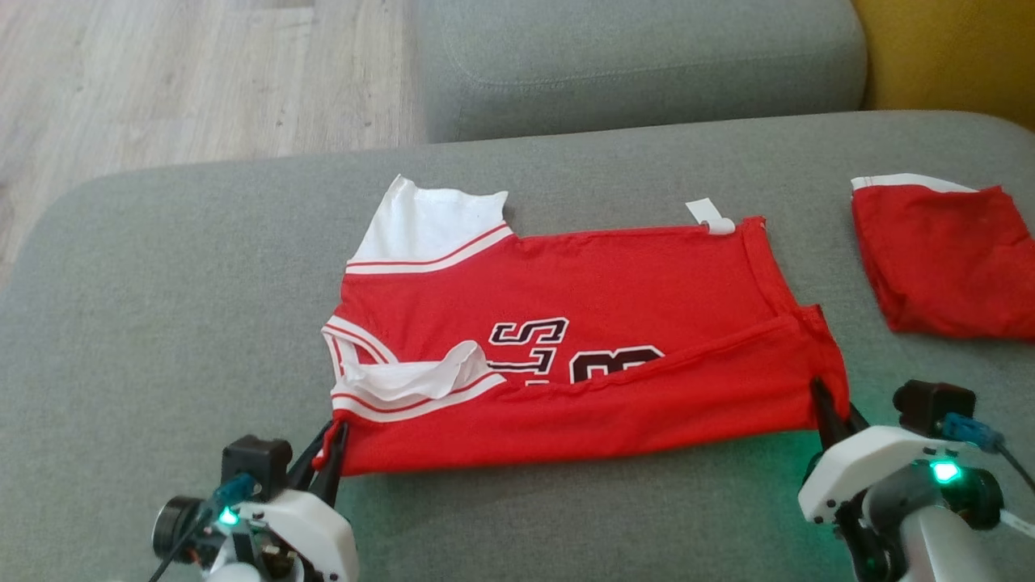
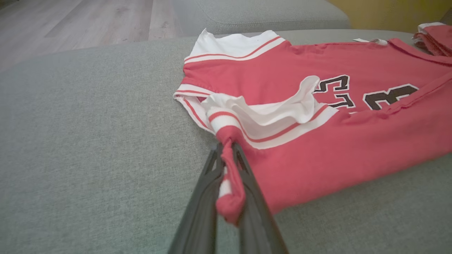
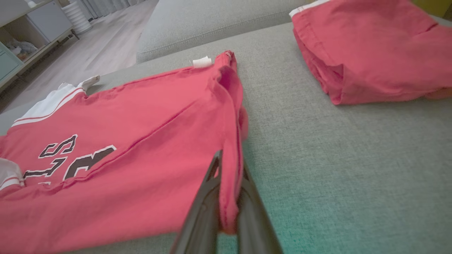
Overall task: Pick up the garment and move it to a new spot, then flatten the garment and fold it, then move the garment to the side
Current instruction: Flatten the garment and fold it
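The garment (image 1: 614, 299) is a red jersey with white trim and black lettering, lying on the grey cushion (image 1: 162, 307). Its near long edge is folded up over the lettering. My left gripper (image 1: 333, 436) is shut on the garment's near left corner by the white-trimmed armhole; in the left wrist view the red cloth (image 2: 229, 197) bunches between the dark fingers (image 2: 204, 197). My right gripper (image 1: 825, 404) is shut on the near right corner at the hem, where the right wrist view shows the hem (image 3: 231, 183) pinched between its fingers (image 3: 203, 211).
A second red folded garment (image 1: 946, 259) lies at the cushion's right side, also large in the right wrist view (image 3: 370, 53). A grey backrest cushion (image 1: 639, 65) stands behind. Wooden floor (image 1: 186, 73) lies beyond the left edge. A yellow cushion (image 1: 954, 48) is at the far right.
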